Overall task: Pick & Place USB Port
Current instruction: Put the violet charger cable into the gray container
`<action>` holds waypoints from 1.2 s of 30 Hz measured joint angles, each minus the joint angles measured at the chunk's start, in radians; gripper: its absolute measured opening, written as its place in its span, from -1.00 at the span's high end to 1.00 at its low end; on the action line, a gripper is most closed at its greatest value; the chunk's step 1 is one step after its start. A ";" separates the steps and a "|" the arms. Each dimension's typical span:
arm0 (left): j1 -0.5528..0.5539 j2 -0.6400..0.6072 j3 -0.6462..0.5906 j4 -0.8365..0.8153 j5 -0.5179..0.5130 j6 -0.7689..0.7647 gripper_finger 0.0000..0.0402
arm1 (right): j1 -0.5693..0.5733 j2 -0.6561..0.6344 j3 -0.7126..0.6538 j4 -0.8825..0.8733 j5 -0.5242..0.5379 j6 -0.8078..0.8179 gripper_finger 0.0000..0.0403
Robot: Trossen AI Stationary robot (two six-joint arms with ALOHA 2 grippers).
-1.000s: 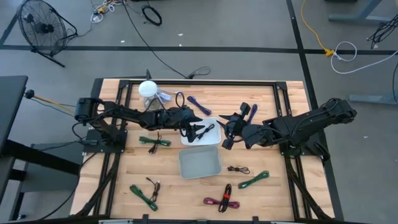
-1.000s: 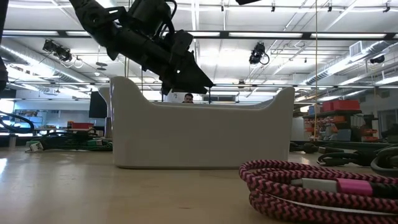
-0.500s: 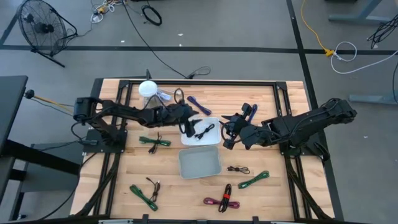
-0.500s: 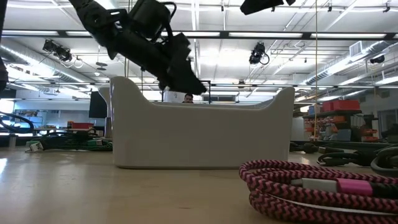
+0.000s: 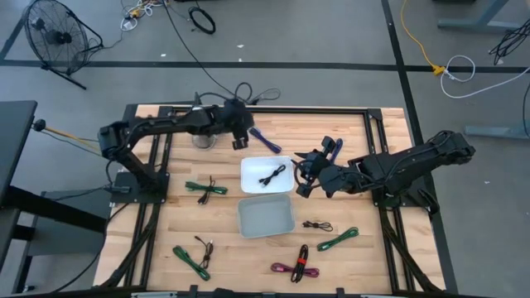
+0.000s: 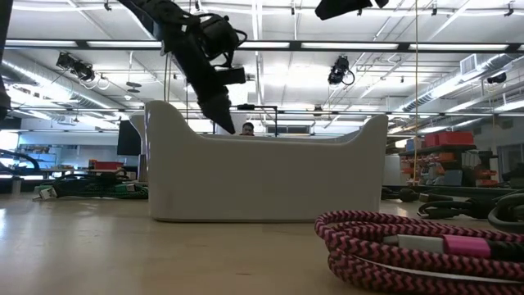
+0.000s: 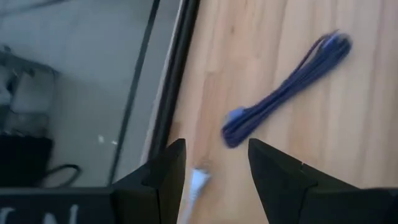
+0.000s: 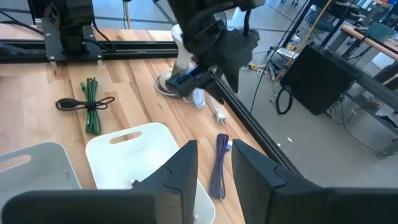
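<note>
A black USB cable [image 5: 272, 175] is seen lying in the white tray [image 5: 253, 168] near the table's centre, well apart from the left gripper [image 5: 240, 139], whose fingers are spread and empty near the far edge. A blue cable [image 5: 263, 140] lies just beside that gripper, between it and the tray. The right gripper [image 5: 303, 172], fingers parted and empty, is held just beside the tray's right rim.

From table level there's a white tray [image 6: 270, 180] sitting mid-desk with the left gripper [image 6: 219, 111] hanging tilted over its back-left corner, and a pink-and-black braided cable [image 6: 409, 246] coiled right up at the desk's near-right edge.
</note>
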 joint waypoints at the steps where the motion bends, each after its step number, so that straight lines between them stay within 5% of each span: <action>1: 0.007 0.000 0.005 0.001 0.003 0.039 0.10 | 0.000 0.000 -0.001 0.006 0.000 -0.001 0.50; 17: 0.035 0.198 0.015 -0.005 -0.037 0.330 0.10 | -0.013 0.000 -0.048 0.058 -0.001 -0.012 0.50; 36: 0.077 0.513 0.368 -0.217 0.063 0.465 0.10 | -0.013 0.000 -0.048 0.043 -0.009 -0.037 0.50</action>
